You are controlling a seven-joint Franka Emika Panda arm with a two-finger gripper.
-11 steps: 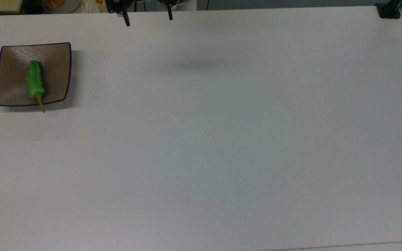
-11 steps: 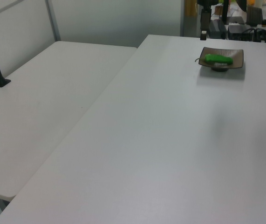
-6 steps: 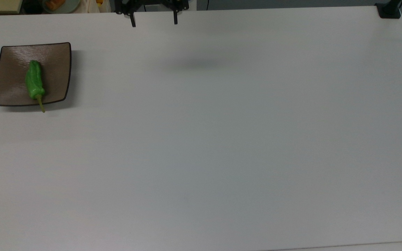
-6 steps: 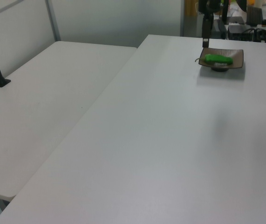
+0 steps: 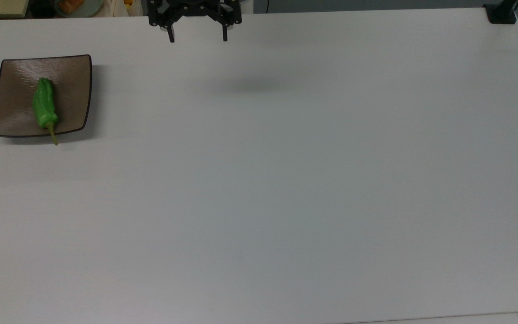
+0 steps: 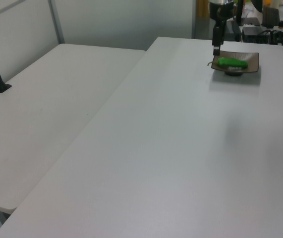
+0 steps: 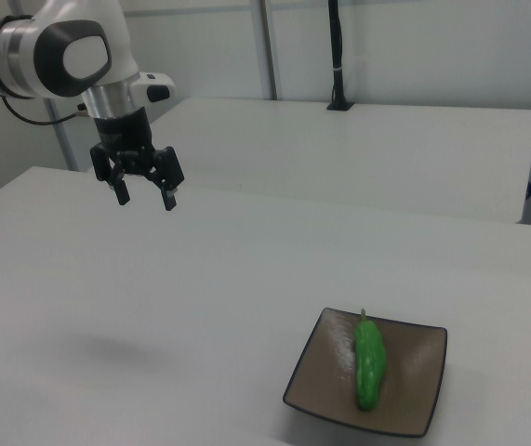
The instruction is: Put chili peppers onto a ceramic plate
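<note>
You are looking at a wide white surface (image 5: 286, 180) that is carrying very little: the plate sitting off toward the top view's left, and the arm (image 7: 51, 46) hanging over the far edge.

The arm is the one thing changing. Over the last second its gripper (image 5: 197, 38) has been lowering a little and coming further into the frame, so more of its black body is now showing. In the right view the gripper (image 7: 142, 195) is hanging high above the surface, well apart from the plate, with its fingers (image 7: 167, 197) spread wide and carrying nothing.

The brown square plate (image 5: 72, 74) is lying where it was, and the green pepper (image 5: 44, 104) is resting on it lengthwise, about at the plate's middle. Only the thin stem (image 5: 54, 136) is poking out past the plate's near rim. The right view is showing the same: the pepper (image 7: 369, 364) lying flat inside the plate (image 7: 423, 372).

Judging from this, you are watching the arm holding still, open and empty: the pepper is already on the plate, and nothing is being placed right now.
</note>
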